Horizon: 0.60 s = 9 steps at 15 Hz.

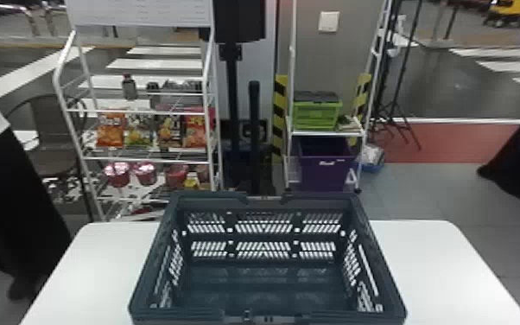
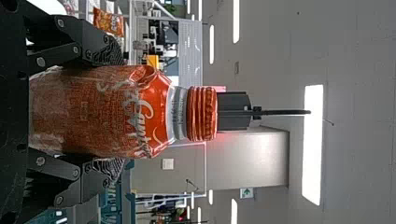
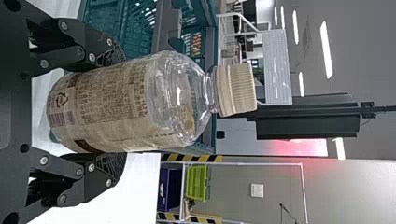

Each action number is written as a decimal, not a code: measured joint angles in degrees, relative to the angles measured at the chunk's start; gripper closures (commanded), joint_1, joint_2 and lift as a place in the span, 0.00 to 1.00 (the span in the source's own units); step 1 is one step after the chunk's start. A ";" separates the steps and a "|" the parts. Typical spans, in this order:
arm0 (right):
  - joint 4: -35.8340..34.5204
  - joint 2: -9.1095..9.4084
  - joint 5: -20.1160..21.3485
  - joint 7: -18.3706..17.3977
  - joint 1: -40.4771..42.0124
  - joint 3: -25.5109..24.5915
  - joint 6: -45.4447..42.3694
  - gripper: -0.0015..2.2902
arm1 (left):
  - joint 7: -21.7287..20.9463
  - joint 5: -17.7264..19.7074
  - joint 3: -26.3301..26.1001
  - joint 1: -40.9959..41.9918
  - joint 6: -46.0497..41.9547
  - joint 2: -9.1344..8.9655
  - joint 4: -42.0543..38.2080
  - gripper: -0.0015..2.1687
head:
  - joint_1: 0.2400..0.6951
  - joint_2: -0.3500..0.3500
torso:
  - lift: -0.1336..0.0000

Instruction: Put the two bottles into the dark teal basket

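the left pincer (image 2: 109, 112) has its two fingers pressed on the sides of an orange-labelled plastic bottle (image 2: 84, 109). that bottle stands up straight, with its orange cap (image 2: 202, 113) on top. the right pincer (image 3: 116, 111) squeezes a clear plastic bottle with a tan label (image 3: 177, 98). this one leans a little, and its cream cap (image 3: 236, 89) is up too.

say twelve o'clock is straight ahead of the robot. the dark teal basket (image 1: 378, 259) looks to be near two o'clock from the left pincer, and near ten o'clock from the right pincer. it sits on the white bench (image 1: 436, 268), and no bottle is inside it. past the basket, a white wire rack (image 1: 142, 160) is at eleven o'clock and a purple bin (image 1: 321, 177) is at one o'clock.

i think the picking up is done and the carrying part is on. next, each bottle should go up over the basket's rim, then in and down low, before the fingers let go. the two arms should not bump over the middle.
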 measured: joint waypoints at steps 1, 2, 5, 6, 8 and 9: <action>-0.02 0.00 0.00 0.00 0.43 0.09 -0.60 0.89 | -0.05 0.07 0.13 0.17 -0.51 0.10 0.06 0.92 | 0.57 0.50 | 1.00; -0.05 0.00 0.00 0.00 0.80 0.14 -1.21 0.89 | -0.12 0.12 0.15 0.29 -0.86 0.16 0.19 0.92 | 0.57 0.50 | 1.00; -0.12 0.00 -0.13 0.00 1.74 0.15 -2.90 0.89 | -0.41 0.16 0.10 0.54 -1.19 0.19 0.30 0.92 | 0.57 0.50 | 1.00; -0.16 0.00 -0.24 0.00 1.96 0.07 -3.21 0.89 | -0.42 0.15 0.09 0.56 -1.19 0.19 0.30 0.92 | 0.57 0.50 | 1.00; -0.18 0.00 -0.57 0.00 2.12 -0.17 -3.32 0.89 | -0.42 0.10 0.09 0.51 -1.19 0.15 0.23 0.92 | 0.57 0.50 | 1.00; -0.20 0.00 -0.66 0.00 2.14 -0.28 -3.33 0.89 | -0.42 0.11 0.09 0.41 -1.19 0.12 0.19 0.92 | 0.57 0.50 | 1.00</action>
